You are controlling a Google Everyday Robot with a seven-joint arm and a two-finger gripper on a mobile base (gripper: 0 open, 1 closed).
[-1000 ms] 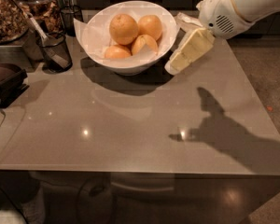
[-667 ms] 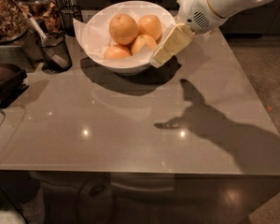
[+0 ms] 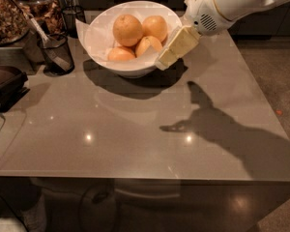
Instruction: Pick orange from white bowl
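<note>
A: Where is the pincer (image 3: 165, 61)?
B: At the bowl's (image 3: 133, 71) right rim, upper middle of the view. It slants down and to the left from the white arm (image 3: 232, 4), which comes in from the top right corner.

A: Open or closed?
B: I cannot tell. It shows as one cream block from this side. Nothing is seen held in it.

A: And the oranges (image 3: 128, 29)?
B: Four of them, all in the bowl. Two sit high at the back, side by side. Two lie lower in front, and the right one of these is just beside the pincer tip. Whether the tip touches it or the rim I cannot tell.

A: Where does the bowl stand?
B: On the grey glossy surface (image 3: 135, 134), towards its far edge. White paper (image 3: 89, 33) lines it and sticks up past the left rim.

A: Anything else there?
B: A dark cup (image 3: 55, 54) to the left of the bowl, apart from it, with a utensil standing in it. The arm's shadow (image 3: 222, 129) falls across the right half of the surface, well in front of the bowl
</note>
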